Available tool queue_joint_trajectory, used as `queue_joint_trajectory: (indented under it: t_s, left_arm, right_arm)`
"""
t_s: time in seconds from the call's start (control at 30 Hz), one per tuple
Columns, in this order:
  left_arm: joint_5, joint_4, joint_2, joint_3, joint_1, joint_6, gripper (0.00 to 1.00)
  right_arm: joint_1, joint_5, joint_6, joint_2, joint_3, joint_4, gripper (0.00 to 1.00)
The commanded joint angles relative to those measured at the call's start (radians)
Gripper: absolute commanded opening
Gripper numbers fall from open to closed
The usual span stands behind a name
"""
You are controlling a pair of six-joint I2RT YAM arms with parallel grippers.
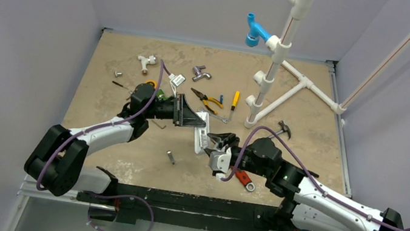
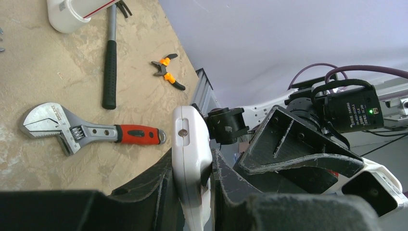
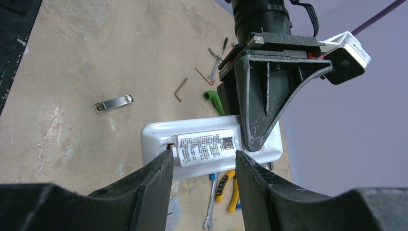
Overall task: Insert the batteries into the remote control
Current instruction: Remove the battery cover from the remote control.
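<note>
In the left hand (image 2: 191,179), the remote control (image 2: 190,139) sits clamped.

No words can be read: the sticker (image 3: 207,147) on the back of the white remote control (image 3: 159,132) has rows of tiny black print, the black motor (image 2: 353,111) has small white letters, and the red-handled wrench (image 2: 72,130) has faint marks, all too small.
</note>
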Motion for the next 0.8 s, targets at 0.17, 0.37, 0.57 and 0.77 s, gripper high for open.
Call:
queue_joint_trajectory:
  t_s: [0.17, 0.37, 0.57, 0.77]
  left_arm:
    - [0.041, 0.062, 0.001, 0.012, -0.006, -0.014, 0.00]
    - [0.043, 0.072, 0.008, 0.017, -0.006, -0.020, 0.00]
    - [0.042, 0.075, 0.007, 0.011, -0.006, -0.022, 0.00]
    - [0.041, 0.074, 0.001, 0.009, -0.006, -0.022, 0.00]
  right_arm:
    - [-0.003, 0.068, -0.017, -0.024, 0.020, 0.007, 0.47]
    - [-0.004, 0.089, -0.028, -0.033, 0.021, -0.025, 0.47]
    - [-0.004, 0.089, -0.025, -0.038, 0.015, -0.031, 0.47]
    - [-0.003, 0.069, -0.016, -0.032, 0.016, -0.032, 0.47]
